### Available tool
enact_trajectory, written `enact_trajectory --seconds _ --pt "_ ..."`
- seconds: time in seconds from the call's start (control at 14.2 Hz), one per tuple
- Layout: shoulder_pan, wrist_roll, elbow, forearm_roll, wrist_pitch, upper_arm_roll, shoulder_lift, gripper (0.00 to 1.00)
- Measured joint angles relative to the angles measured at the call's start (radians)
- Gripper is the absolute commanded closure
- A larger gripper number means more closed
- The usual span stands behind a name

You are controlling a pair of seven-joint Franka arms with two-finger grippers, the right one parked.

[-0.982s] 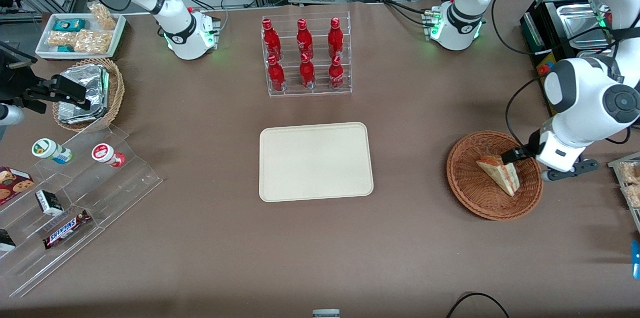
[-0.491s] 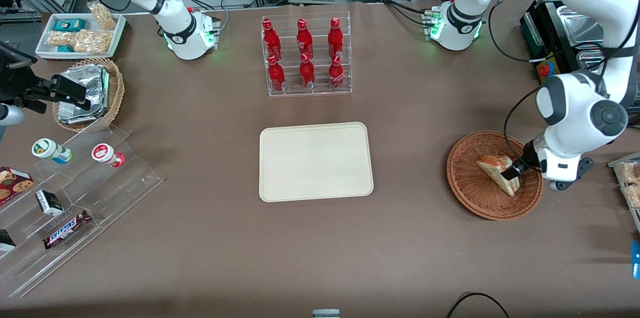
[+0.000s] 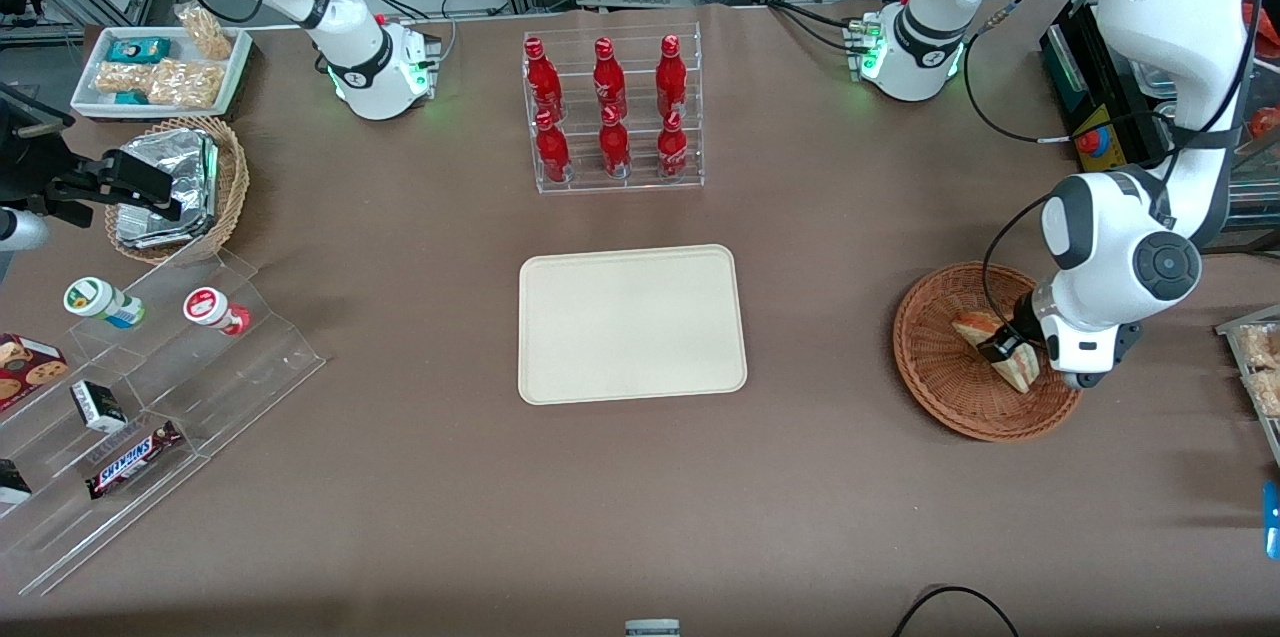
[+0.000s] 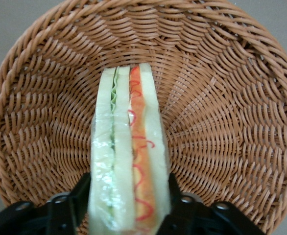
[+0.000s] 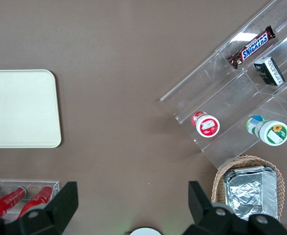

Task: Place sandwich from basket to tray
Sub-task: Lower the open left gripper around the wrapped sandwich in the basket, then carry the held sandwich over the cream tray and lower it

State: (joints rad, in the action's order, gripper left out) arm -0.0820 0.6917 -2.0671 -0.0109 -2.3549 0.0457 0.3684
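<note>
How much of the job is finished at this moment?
Done: the end effector is down in the basket, its fingers on both sides of the sandwich. In hand: the grasp; the sandwich sits in the basket. Left: lift it, carry it to the tray, which holds nothing.

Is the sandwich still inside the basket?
Yes. The sandwich stands on edge in the basket, between the tool's fingers.

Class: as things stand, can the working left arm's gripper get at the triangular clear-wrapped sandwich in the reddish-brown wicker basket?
Probably yes: the gripper is down in the reddish-brown wicker basket, one finger either side of the triangular clear-wrapped sandwich; nothing blocks it.
</note>
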Motion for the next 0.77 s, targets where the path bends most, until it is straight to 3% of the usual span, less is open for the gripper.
enact_trajectory --seconds 0.21,0.42,0.77 --pt "0.000 -0.003 0.013 -0.002 0.033 0.000 -0.008 1.00" --pt "0.032 -0.049 0.061 -0.003 0.171 0.004 -0.052 1.00" --pt "0.258 -0.186 0.131 -0.046 0.264 0.011 -0.087 1.00"
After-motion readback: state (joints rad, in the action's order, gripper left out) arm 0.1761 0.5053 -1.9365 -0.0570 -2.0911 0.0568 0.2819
